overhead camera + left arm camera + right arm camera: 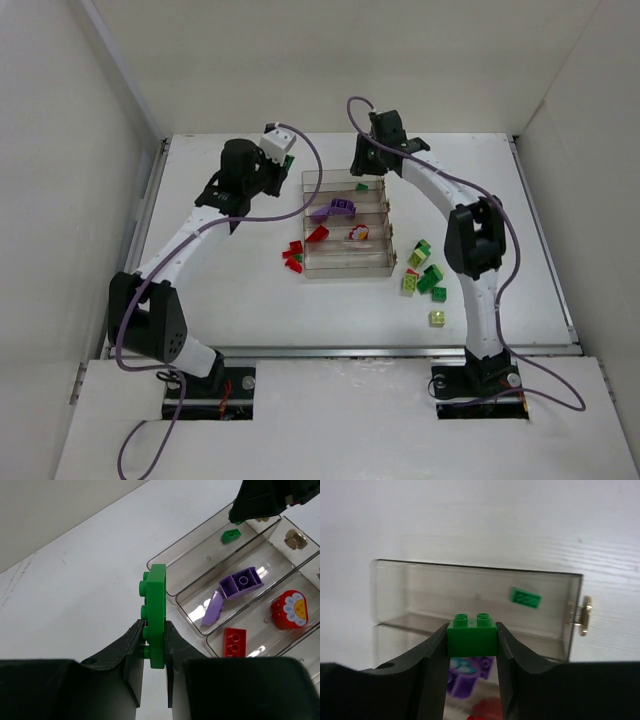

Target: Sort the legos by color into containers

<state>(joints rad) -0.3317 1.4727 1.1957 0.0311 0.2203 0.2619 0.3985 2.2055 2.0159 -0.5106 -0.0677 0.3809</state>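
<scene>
Above the far compartment (430, 595), a green brick (471, 636) is clamped by the right gripper (471, 628), a green plate (158, 605) by the left gripper (152, 630). Release into that compartment is called for next.

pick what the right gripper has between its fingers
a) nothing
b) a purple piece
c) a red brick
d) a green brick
d: in the right wrist view, the right gripper is shut on a small green brick, studs up, pinched between both fingers.
</scene>
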